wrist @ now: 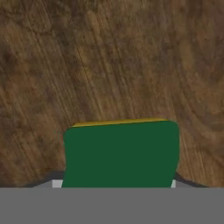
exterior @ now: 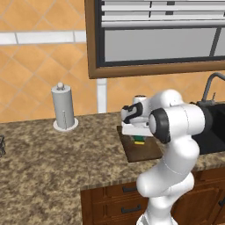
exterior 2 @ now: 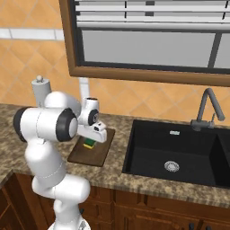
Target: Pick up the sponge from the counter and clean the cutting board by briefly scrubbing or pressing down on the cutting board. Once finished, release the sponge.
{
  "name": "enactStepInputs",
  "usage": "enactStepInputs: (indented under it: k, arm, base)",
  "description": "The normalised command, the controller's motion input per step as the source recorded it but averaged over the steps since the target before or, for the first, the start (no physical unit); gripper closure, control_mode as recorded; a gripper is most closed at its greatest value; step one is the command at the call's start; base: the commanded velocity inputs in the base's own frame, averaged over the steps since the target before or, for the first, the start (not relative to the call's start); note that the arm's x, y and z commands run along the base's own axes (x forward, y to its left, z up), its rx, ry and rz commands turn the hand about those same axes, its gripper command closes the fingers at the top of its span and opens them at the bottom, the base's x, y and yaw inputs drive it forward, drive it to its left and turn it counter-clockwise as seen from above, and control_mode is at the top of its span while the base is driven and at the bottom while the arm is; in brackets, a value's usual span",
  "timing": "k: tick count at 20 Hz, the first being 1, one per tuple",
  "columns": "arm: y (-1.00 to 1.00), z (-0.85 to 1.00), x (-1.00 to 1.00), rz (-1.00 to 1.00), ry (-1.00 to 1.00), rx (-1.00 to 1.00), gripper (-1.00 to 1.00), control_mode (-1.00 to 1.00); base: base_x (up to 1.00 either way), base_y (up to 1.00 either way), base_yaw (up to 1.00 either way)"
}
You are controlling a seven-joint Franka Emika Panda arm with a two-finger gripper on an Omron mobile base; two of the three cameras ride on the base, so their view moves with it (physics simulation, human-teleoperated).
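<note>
The dark-brown wooden cutting board [exterior: 143, 152] lies on the speckled granite counter [exterior: 52, 162], just left of the sink. My gripper [exterior: 139, 136] points straight down over the board and is shut on the sponge [exterior: 139, 140], a small green-topped yellow block. From the right, the sponge [exterior 2: 90, 144] sits low against the cutting board [exterior 2: 99, 156] under the gripper [exterior 2: 91, 141]. In the hand view the sponge's green face [wrist: 121, 153] spreads between the fingertips, with a thin yellow edge above it and the board's wood grain [wrist: 109, 57] close behind. The sponge hides most of the fingers.
A white paper-towel holder [exterior: 63, 107] stands at the back of the counter, left of the board. The black sink basin [exterior 2: 175, 155] with its grey faucet [exterior 2: 206, 110] lies right of the board. A framed window [exterior 2: 148, 40] hangs on the wall above.
</note>
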Motion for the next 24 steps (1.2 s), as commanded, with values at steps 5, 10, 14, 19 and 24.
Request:
enactStepInputs:
  k: [5, 10, 14, 19, 24]
  arm:
    - [-0.52, -0.01, 0.31, 0.00, -0.01, 0.02, 1.00, -1.00]
    - [-0.13, 0.00, 0.79, -0.01, 0.00, 0.00, 1.00, -1.00]
    - [-0.26, 0.00, 0.72, 0.00, 0.00, 0.00, 1.00, -1.00]
    - [-0.45, -0.07, 0.57, 0.00, -0.02, 0.00, 1.00, -1.00]
    - [-0.13, -0.17, 0.59, 0.00, 0.00, 0.00, 1.00, -1.00]
  base:
    - [0.00, 0.00, 0.00]
    - [0.00, 0.00, 0.00]
    - [0.00, 0.00, 0.00]
    - [0.00, 0.00, 0.00]
    - [0.00, 0.00, 0.00]
